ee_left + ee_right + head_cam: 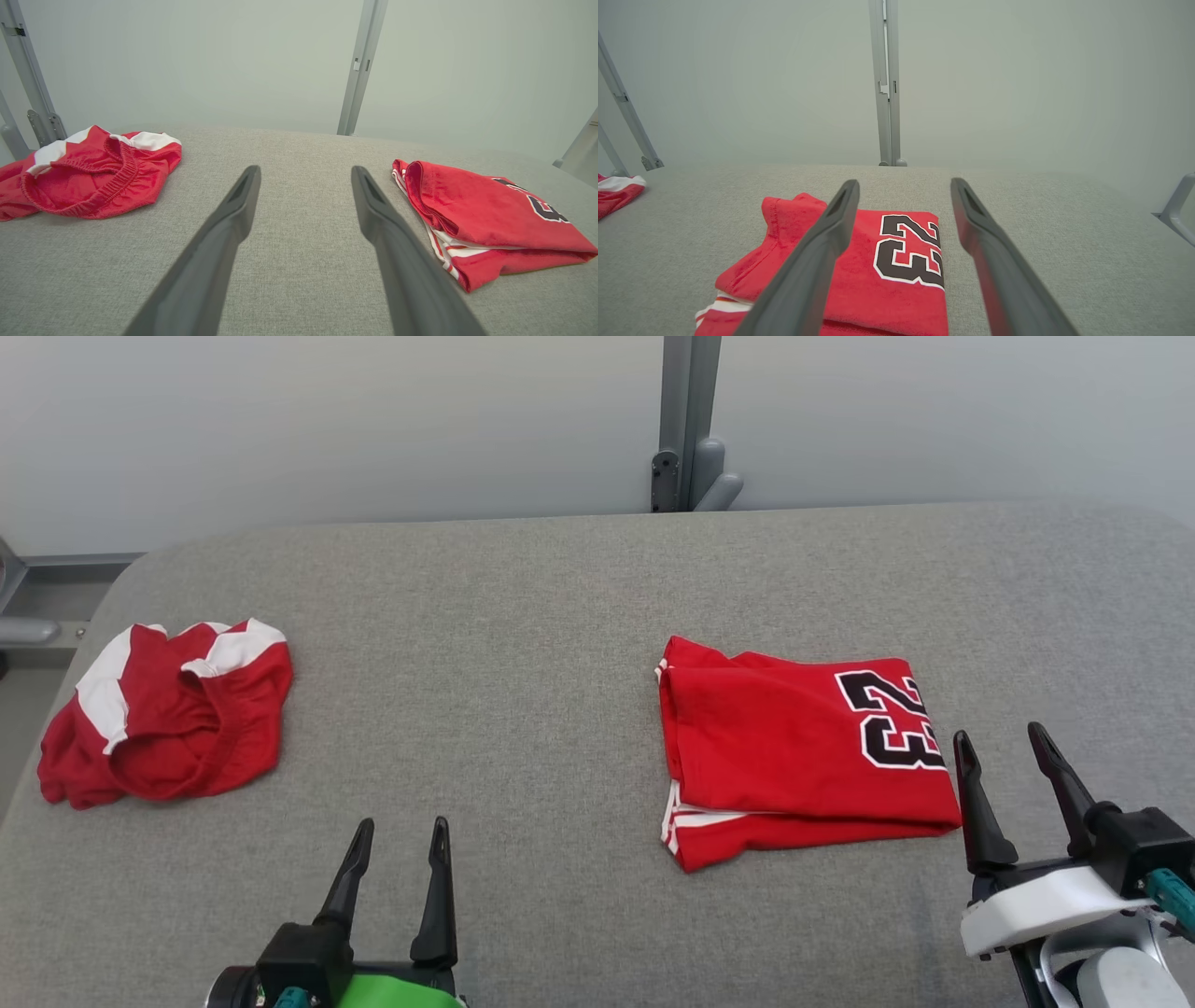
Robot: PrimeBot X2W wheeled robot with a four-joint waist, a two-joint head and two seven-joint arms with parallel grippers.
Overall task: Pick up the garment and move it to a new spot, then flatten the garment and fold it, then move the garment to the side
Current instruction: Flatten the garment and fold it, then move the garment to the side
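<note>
A red garment (794, 747) printed with a black 23 lies folded on the grey table (523, 644), right of centre; I also see this garment (486, 219) at the right of the left wrist view and the same garment (887, 270) under the right fingers. My right gripper (1001, 741) stands open just off its right edge, touching nothing, and the right gripper (903, 186) shows empty in its own view. My left gripper (401, 826) is open near the front edge, well left of the folded piece, and the left gripper (306, 172) holds nothing.
Red and white shorts (168, 709) lie crumpled at the table's left edge, also seen as shorts (88, 170) and shorts (614, 193). A grey post (686, 420) stands behind the table against a pale wall. Bare grey cloth spans the middle.
</note>
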